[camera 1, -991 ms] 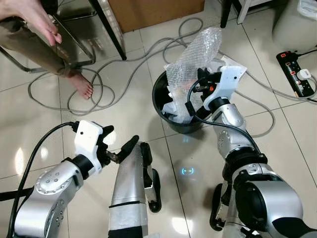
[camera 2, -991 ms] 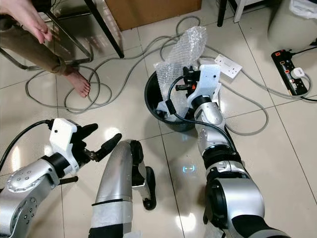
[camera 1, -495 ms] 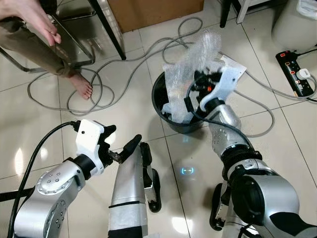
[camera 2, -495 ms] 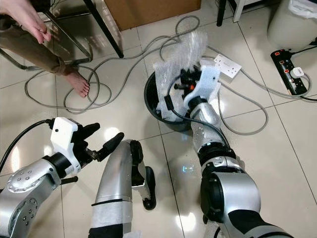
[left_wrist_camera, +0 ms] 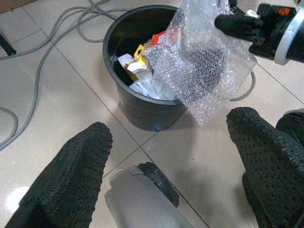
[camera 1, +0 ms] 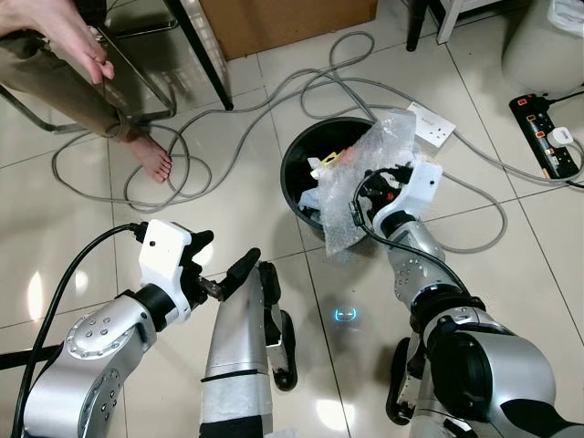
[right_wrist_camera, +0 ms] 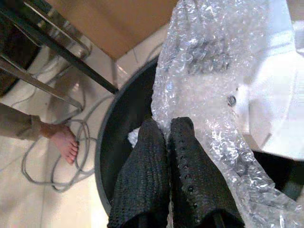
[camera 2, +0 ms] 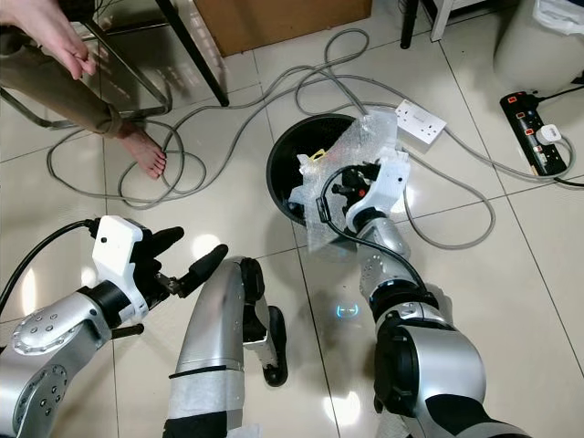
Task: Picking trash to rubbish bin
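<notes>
A black bin (camera 1: 301,157) with paper and wrapper trash inside stands on the tiled floor. A clear bubble wrap sheet (camera 1: 360,205) drapes over its near right rim and hangs down the outside toward the floor. My right gripper (camera 1: 368,185) is shut on the sheet just above that rim; in the right wrist view its fingers (right_wrist_camera: 156,180) press together on the bubble wrap (right_wrist_camera: 213,71). My left gripper (camera 1: 225,252) is open and holds nothing, low at the left, short of the bin (left_wrist_camera: 142,114). Its fingers (left_wrist_camera: 71,171) stand wide apart.
Grey cables (camera 1: 210,119) loop over the floor around the bin. A white socket block (camera 1: 429,123) and a black power strip (camera 1: 546,135) lie to the right. A person's bare foot (camera 1: 151,157) and chair legs (camera 1: 196,46) are at the far left. My own leg (camera 1: 239,347) is below.
My right gripper has come down and toward me with the bubble wrap. The sheet stood tall over the bin; now it lies over the near rim, hanging outside. The left arm is still.
</notes>
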### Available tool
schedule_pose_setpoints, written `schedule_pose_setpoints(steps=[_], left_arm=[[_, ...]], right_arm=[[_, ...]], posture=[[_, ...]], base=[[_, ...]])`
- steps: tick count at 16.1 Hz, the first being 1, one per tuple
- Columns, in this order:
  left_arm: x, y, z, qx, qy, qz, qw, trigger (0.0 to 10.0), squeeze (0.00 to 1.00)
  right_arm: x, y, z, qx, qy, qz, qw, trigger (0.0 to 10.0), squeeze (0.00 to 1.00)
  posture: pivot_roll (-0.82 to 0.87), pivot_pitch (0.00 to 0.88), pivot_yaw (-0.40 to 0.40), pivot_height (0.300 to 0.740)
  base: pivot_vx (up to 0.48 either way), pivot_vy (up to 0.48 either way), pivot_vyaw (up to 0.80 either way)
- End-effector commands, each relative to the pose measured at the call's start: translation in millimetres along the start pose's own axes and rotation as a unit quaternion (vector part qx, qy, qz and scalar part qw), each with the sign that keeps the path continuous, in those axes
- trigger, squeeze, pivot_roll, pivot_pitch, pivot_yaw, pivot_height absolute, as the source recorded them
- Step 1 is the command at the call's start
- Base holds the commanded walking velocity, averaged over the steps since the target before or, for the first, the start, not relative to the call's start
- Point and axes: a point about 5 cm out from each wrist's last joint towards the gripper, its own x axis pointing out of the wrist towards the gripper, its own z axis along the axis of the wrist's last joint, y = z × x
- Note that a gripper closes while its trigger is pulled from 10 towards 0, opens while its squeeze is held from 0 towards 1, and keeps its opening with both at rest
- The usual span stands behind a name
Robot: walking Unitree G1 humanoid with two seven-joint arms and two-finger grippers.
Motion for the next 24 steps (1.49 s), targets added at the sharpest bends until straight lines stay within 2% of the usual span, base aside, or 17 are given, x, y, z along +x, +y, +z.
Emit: schedule_pose_setpoints(steps=[1,3,4,5,6,14,24], left_arm=[[-7.2,1.8,-4,0.000,0.016,0.007,1.000,10.0,0.00],[-8.1,1.9,-5,0.001,0.017,0.008,1.000,10.0,0.00],[-8.3,1.8,-5,0.001,0.019,0.008,1.000,10.0,0.00],[-9.0,1.6,-5,0.000,0.020,0.009,1.000,10.0,0.00],[-9.9,1.3,-6,0.000,0.021,0.009,1.000,10.0,0.00],[-11.6,0.7,-9,0.000,0.028,0.008,1.000,10.0,0.00],[-11.9,1.6,-8,0.004,0.032,0.009,0.999,10.0,0.00]], right_arm=[[-6.6,-0.6,-19,0.001,0.031,-0.008,0.999,0.0,0.00],[-6.5,-1.7,-18,-0.011,0.031,-0.012,0.999,0.0,0.00],[-6.5,-3.0,-17,-0.015,0.031,-0.016,0.999,0.0,0.65],[-6.7,-4.1,-17,-0.024,0.032,-0.019,0.999,5.9,1.00],[-7.0,-4.8,-17,-0.033,0.032,-0.022,0.999,10.0,1.00],[-9.6,-8.7,-17,-0.058,0.022,-0.035,0.997,10.0,1.00],[-15.8,-31.4,-12,-0.092,0.017,-0.102,0.990,10.0,1.00]], posture=[[0.27,0.490,0.198,0.540],[0.27,0.492,0.198,0.540],[0.27,0.492,0.198,0.540],[0.27,0.495,0.199,0.540],[0.27,0.498,0.198,0.540],[0.27,0.506,0.203,0.540],[0.28,0.512,0.210,0.540]], base=[[0.000,0.000,0.00],[0.000,0.000,0.00],[0.000,0.000,0.00],[0.000,0.000,0.00],[0.000,0.000,0.00],[0.000,0.000,0.00],[0.000,0.000,0.00]])
